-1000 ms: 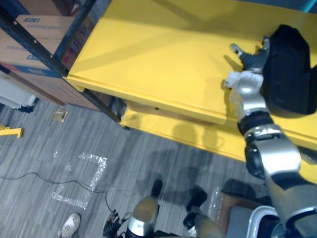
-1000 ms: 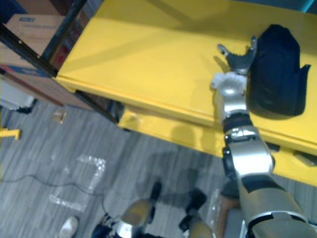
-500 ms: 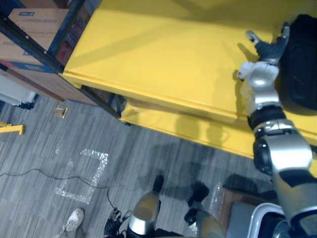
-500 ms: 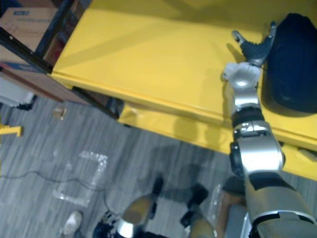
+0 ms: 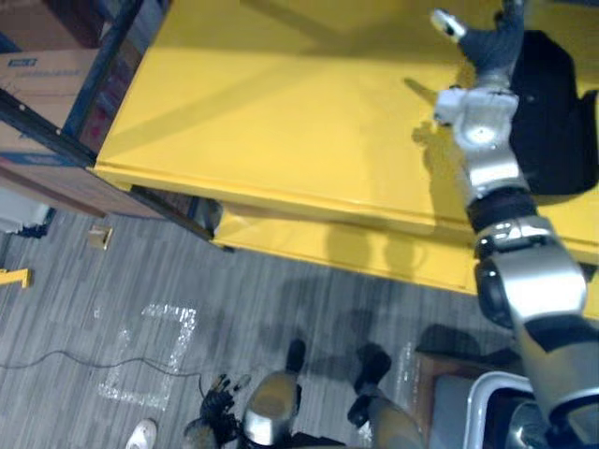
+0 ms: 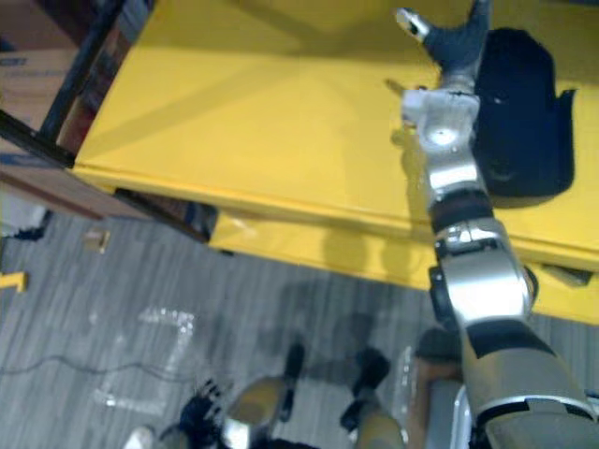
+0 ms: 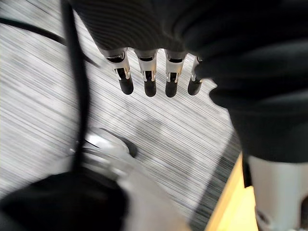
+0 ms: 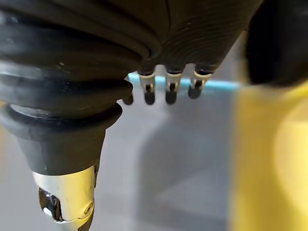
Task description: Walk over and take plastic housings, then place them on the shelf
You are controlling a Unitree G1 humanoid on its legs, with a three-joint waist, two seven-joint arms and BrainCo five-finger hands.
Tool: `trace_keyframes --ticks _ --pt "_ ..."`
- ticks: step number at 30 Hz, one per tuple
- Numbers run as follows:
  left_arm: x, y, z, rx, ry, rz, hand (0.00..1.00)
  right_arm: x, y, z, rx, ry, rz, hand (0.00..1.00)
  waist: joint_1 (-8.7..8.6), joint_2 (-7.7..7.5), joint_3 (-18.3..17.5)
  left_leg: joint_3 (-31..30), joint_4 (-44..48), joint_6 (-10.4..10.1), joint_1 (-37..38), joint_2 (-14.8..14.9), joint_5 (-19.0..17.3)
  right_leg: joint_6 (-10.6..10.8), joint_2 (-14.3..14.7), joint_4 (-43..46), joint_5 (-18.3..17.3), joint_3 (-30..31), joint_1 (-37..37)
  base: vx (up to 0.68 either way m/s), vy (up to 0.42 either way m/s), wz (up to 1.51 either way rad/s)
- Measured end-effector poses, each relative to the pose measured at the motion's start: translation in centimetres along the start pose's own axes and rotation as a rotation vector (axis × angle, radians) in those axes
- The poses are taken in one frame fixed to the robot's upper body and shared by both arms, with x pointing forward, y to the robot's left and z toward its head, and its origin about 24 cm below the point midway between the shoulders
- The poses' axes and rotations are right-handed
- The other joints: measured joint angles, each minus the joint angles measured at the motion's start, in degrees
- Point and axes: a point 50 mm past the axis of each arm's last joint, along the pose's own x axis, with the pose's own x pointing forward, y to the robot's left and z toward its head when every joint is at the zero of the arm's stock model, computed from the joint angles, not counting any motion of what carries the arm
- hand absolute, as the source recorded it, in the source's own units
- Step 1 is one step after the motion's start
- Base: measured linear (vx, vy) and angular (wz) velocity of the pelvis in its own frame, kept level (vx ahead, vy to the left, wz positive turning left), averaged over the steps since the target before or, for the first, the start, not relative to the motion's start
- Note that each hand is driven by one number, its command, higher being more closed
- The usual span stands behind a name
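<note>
Sitting on the shelf: the black plastic housing [image 5: 552, 112], parked at the right end of the yellow shelf board [image 5: 281, 122], a bit back from the front edge, and nothing is gripping it.
Right hand: the right hand [image 5: 489, 49] is up over the board just off the housing's left side. Thumb sticks out sideways, fingers are stretched straight up, so it's unclenched and carrying nothing. Can't tell if it actually brushes the housing.
Left hand: the left hand [image 7: 147, 77] dangles low over the grey floor [image 5: 84, 281], fingers straight and loose, nothing in it either.
Lower shelf: a second yellow board [image 5: 309, 245] peeks out from under the top board's front edge.
Left corner: a dark upright post [image 5: 56, 126] crosses by the board's front left corner, with a cardboard box [image 5: 42, 70] right behind it.
Floor stuff: a square outline of clear tape [image 5: 150, 355] on the striped carpet, plus a person's white shoe [image 5: 140, 435] just this side of the tape.
</note>
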Motion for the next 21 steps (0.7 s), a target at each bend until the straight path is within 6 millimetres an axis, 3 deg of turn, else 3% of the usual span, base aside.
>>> trace_keyframes --ticks 6,9,10,11,12,13,15,21 --pt "-0.1 1.7 0.3 -0.061 -0.017 0.102 0.00 -6.7 0.2 -1.1 0.213 0.002 0.239 1.00 -2.86 -5.95 -6.0 2.7 -1.2 -0.2 2.8 0.8 -0.2 -0.3 0.9 -0.2 -0.5 1.7 1.3 0.01 -0.003 -0.14" --pt "-0.8 3.4 -1.3 -0.096 0.012 0.173 0.00 -11.6 -2.5 -2.8 0.263 0.084 0.236 1.00 -5.07 -7.88 -9.9 3.4 -2.0 -0.2 3.4 1.2 -1.1 0.2 1.3 -0.5 -1.1 1.9 1.4 -0.01 0.011 -0.13" --pt "-1.5 4.3 -2.2 -0.099 0.005 0.211 0.00 -14.0 -4.3 -3.9 0.266 0.144 0.196 1.00 -5.29 -8.70 -10.5 4.2 -2.1 -0.2 4.0 1.3 -1.3 0.2 1.4 -0.5 -1.2 2.4 1.5 0.00 0.013 -0.20" --pt "-2.0 4.8 -2.9 -0.105 0.003 0.235 0.00 -15.4 -5.1 -4.4 0.266 0.178 0.174 1.00 -5.28 -9.00 -10.8 4.6 -2.1 -0.2 4.2 1.4 -1.6 0.2 1.6 -0.5 -1.2 3.0 1.5 -0.01 0.010 -0.29" --pt "-3.0 5.9 -4.1 -0.091 -0.004 0.280 0.00 -18.0 -6.7 -5.3 0.257 0.247 0.136 1.00 -5.70 -9.48 -11.1 5.1 -2.0 -0.3 4.2 1.5 -1.8 0.3 1.6 -0.5 -1.1 3.3 1.5 -0.01 0.005 -0.20" --pt "-4.4 7.0 -5.7 -0.089 0.004 0.334 0.00 -20.6 -7.9 -6.2 0.251 0.325 0.106 1.00 -6.98 -9.79 -11.4 5.1 -2.0 -0.3 4.2 1.4 -1.9 0.3 1.5 -0.5 -1.1 3.3 1.6 -0.01 0.007 -0.13" --pt "-6.1 8.0 -7.7 -0.059 0.038 0.380 0.00 -23.5 -9.1 -7.2 0.254 0.435 0.087 1.00 -8.23 -9.83 -11.6 5.7 -2.0 -0.4 4.4 1.5 -2.0 0.5 1.6 -0.5 -1.1 3.8 1.6 -0.02 0.001 -0.09" --pt "-6.5 8.4 -8.0 -0.075 0.019 0.404 0.00 -27.4 -9.7 -8.1 0.283 0.580 0.079 1.00 -8.54 -9.92 -13.3 7.5 -2.7 -0.6 5.2 1.5 -2.5 0.7 1.6 0.0 -0.9 5.5 1.4 0.00 -0.004 -0.12"
